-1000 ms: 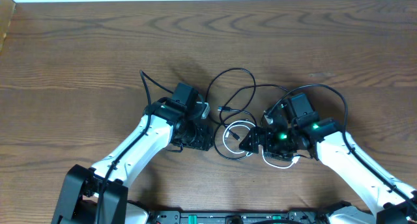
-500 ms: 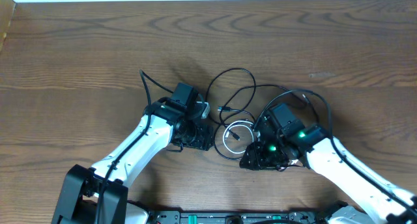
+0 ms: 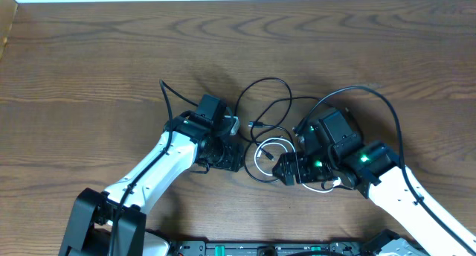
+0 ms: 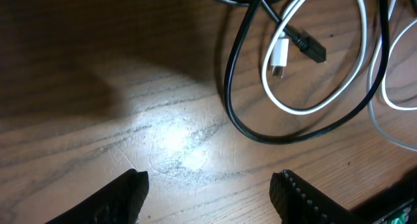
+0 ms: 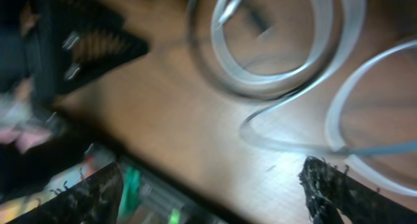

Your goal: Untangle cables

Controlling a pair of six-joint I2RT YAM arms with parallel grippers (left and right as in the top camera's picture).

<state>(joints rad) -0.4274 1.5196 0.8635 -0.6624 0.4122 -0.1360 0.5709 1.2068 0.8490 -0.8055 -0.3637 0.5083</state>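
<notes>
Nearest the arm bases, the left gripper (image 4: 208, 195) hangs with its fingers apart over bare wood of the table (image 4: 78, 68). It grips nothing and sits just left of the white cable (image 4: 313, 103). The right gripper (image 5: 212, 185) sits at the white cable, fingers spread wide. Blurred white loops lie on the wood ahead of it, unclamped. The white cable's coil rests between the two grippers. Beyond it the black cables (image 3: 265, 88) loop away, one curving around the coil.
</notes>
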